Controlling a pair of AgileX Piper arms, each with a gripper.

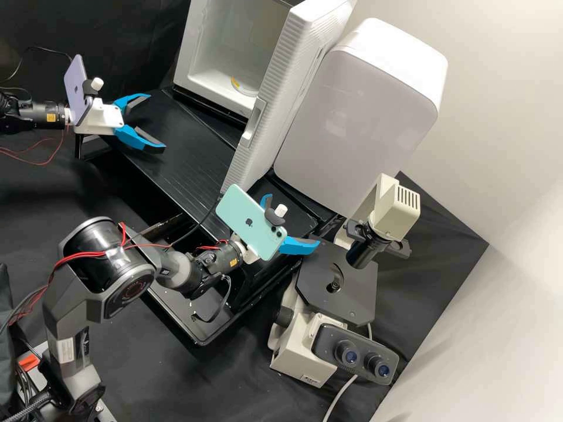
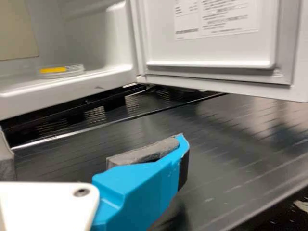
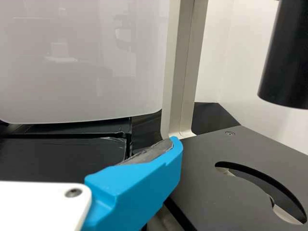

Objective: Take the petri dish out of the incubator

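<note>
Black bench (image 1: 193,158) is carrying a white incubator (image 1: 205,47) with its door (image 1: 281,99) standing wide, and the petri dish (image 1: 245,87) is lying flat on the incubator's floor. The left gripper (image 1: 156,121) is hanging outside with its jaws spread and pointing toward the opening, so it is looking the nearer. The right gripper (image 1: 314,243) is sitting by the microscope (image 1: 334,328); its jaws are open.

From the left wrist, the dish is lying ahead and inside. A label (image 2: 216,17) on the door is showing print too small to read.

From the right wrist, the microscope's stage (image 3: 231,168) is lying just beside that arm.
</note>
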